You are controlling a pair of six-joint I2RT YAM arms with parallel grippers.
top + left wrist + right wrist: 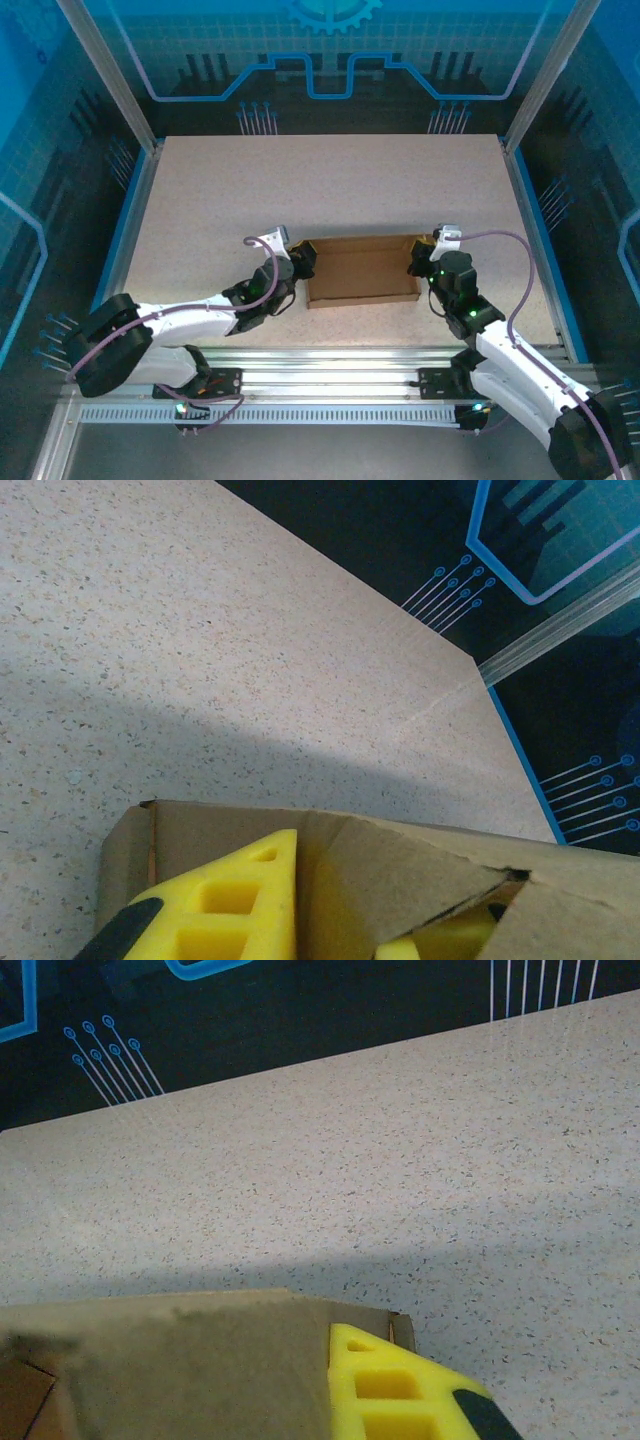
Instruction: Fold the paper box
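The paper box [362, 270] is a shallow brown cardboard tray held open side up above the table's front middle. My left gripper [305, 262] is at its left end and my right gripper [418, 262] at its right end. In the left wrist view a folded cardboard flap [400, 870] stands between two yellow fingers [230, 900], and the left gripper [340, 925] is part open around it. In the right wrist view a cardboard panel [180, 1360] lies against the inner face of one yellow finger [390, 1390]. It hides the other finger, with the right gripper [315, 1400] shut on it.
The speckled table [330, 190] stretches bare behind the box up to the back wall. Blue raised rims [535, 230] run along its left and right sides. An aluminium rail [330, 360] with both arm bases borders the near edge.
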